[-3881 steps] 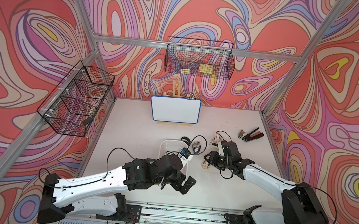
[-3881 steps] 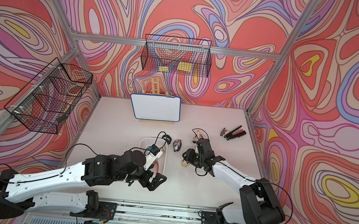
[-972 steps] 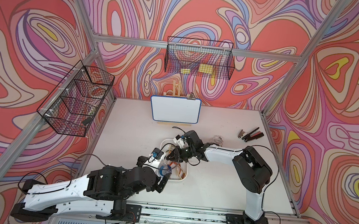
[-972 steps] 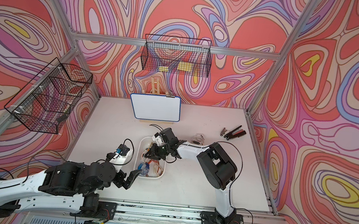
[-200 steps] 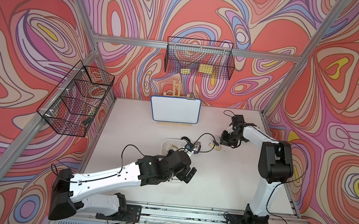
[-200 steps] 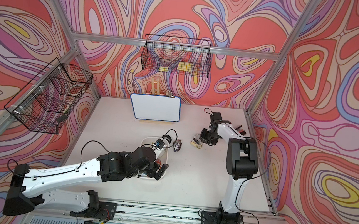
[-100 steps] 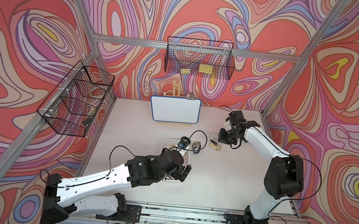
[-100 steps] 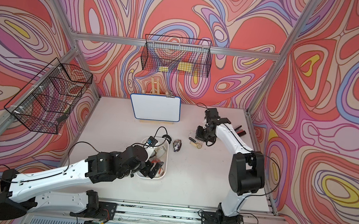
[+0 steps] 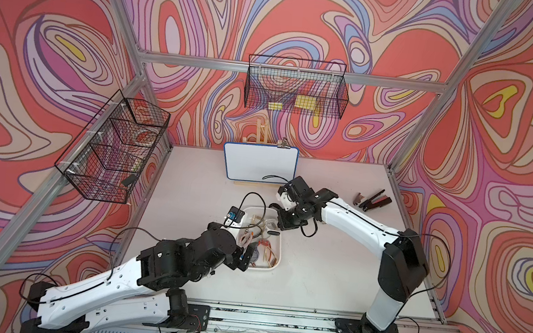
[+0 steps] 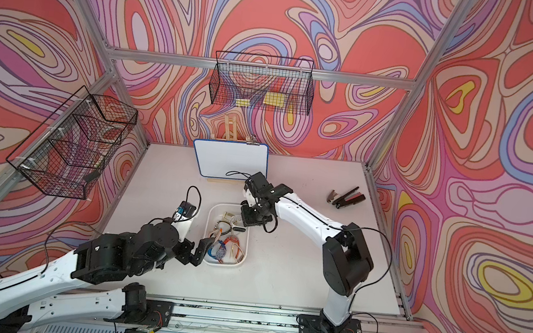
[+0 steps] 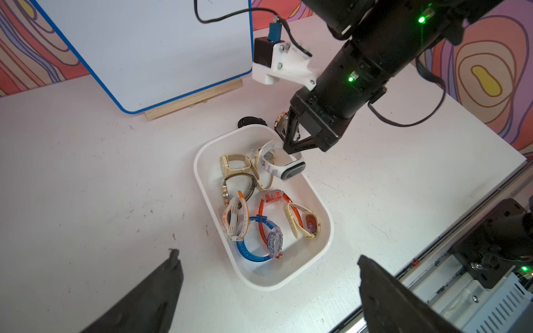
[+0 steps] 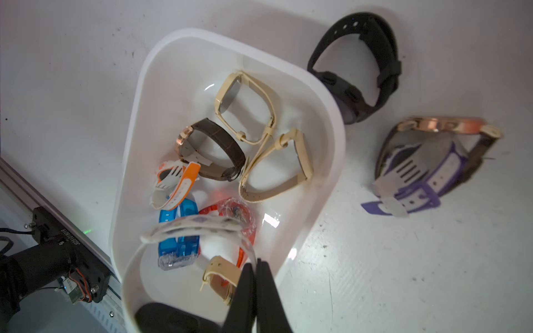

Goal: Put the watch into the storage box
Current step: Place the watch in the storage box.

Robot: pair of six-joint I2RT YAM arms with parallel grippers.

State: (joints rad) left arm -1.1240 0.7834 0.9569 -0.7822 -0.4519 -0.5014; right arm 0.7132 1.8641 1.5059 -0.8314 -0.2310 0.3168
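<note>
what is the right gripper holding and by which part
The right gripper pinches the white patterned watch by its strap, over the storage box.

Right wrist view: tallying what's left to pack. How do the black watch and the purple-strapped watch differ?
The black-strapped watch is dark all over; the purple-strapped watch is white and purple. The black one lies right beside the white plastic storage box's rim; the purple one farther off. The purple strap's tail sticks out; the black strap is a closed loop. Both lie on the table, outside the box.
</note>
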